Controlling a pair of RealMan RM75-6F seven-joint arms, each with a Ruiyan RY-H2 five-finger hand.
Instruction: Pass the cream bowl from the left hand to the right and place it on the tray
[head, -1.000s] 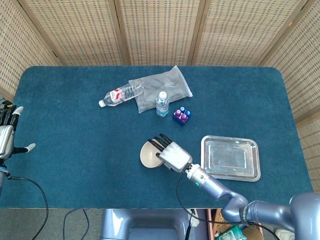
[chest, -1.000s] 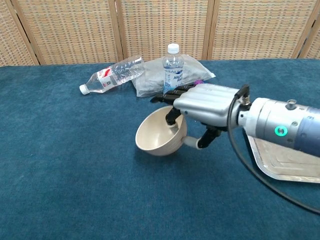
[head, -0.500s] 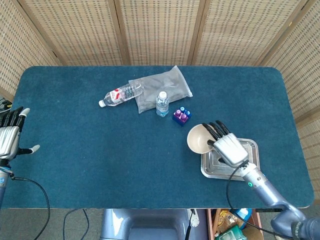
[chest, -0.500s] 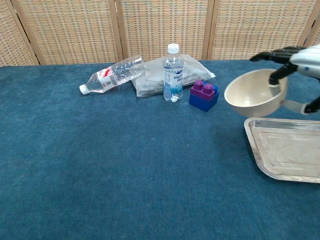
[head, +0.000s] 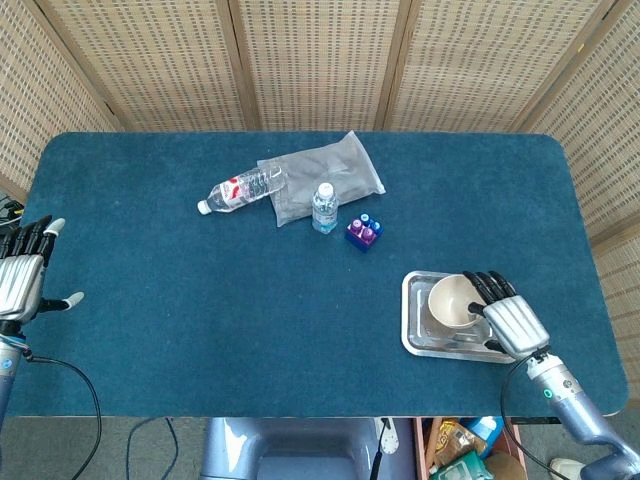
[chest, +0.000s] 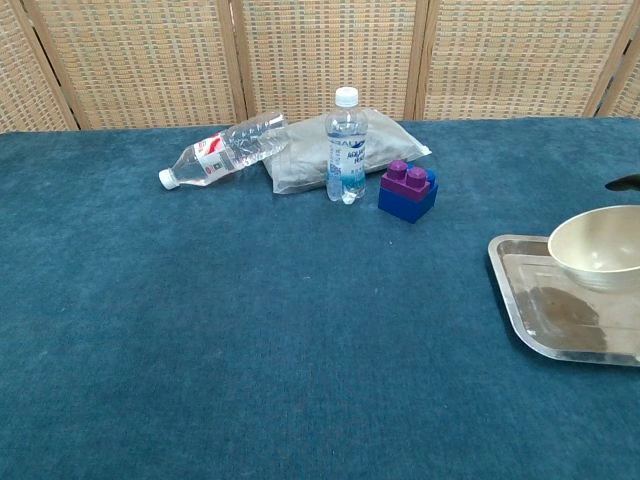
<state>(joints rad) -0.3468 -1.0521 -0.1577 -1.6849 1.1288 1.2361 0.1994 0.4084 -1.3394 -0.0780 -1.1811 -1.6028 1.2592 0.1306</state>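
Note:
The cream bowl (head: 450, 300) hangs upright just over the metal tray (head: 412, 322) at the table's front right. In the chest view the bowl (chest: 598, 246) floats above the tray (chest: 520, 300) and throws a shadow on it. My right hand (head: 512, 322) grips the bowl's right rim, its dark fingers hooked over the edge; in the chest view only a dark fingertip shows at the right border. My left hand (head: 22, 280) sits at the far left table edge with fingers spread, holding nothing.
A plastic bottle (head: 242, 188) lies on its side at the back. Beside it are a grey pouch (head: 325, 175), a small upright water bottle (head: 324, 207) and a blue and purple block stack (head: 363, 232). A black cable loops below the left hand.
My right hand has carried the bowl from the table's middle rightward to above the tray. The left hand has barely shifted.

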